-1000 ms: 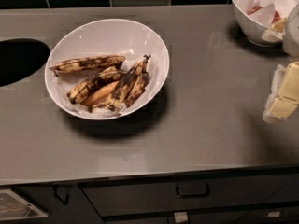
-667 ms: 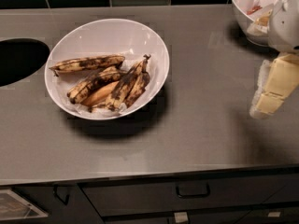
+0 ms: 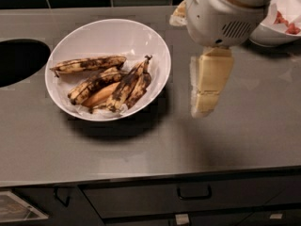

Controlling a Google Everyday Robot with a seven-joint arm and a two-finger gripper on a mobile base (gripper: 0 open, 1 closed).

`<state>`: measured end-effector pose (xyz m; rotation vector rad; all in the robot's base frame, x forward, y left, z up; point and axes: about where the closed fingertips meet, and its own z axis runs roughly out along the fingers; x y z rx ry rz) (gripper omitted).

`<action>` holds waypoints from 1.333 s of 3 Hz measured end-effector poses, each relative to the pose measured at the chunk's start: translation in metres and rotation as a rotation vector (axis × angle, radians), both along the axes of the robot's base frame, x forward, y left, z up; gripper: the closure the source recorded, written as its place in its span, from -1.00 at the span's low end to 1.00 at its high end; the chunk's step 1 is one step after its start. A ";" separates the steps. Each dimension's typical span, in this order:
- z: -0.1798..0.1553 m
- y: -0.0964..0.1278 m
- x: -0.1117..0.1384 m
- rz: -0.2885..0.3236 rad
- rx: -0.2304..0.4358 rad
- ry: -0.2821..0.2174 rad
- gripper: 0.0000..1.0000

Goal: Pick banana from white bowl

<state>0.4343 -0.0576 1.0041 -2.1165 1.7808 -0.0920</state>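
The white bowl (image 3: pixel 109 26) is wide and shallow and stands on the grey counter, left of centre, lined with crumpled white paper. Several overripe, brown-spotted bananas (image 3: pixel 104 84) lie in it, one long one (image 3: pixel 88 64) across the back. My gripper (image 3: pixel 203 108) hangs from the white arm housing (image 3: pixel 221 13) at the upper right. It points down over the bare counter, just right of the bowl's rim, and touches neither the bowl nor the bananas. Nothing shows in it.
A second white bowl (image 3: pixel 281 28) with reddish pieces on white paper stands at the back right, partly behind the arm. A dark round opening (image 3: pixel 19 60) is cut in the counter at the left. Drawers with a handle (image 3: pixel 193 192) run below the front edge.
The arm has moved left from the right edge toward the bowl of bananas, and its housing now fills the upper right. The bowl and bananas have not moved.
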 end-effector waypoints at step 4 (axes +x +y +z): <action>-0.008 0.089 0.018 0.283 0.043 0.013 -1.00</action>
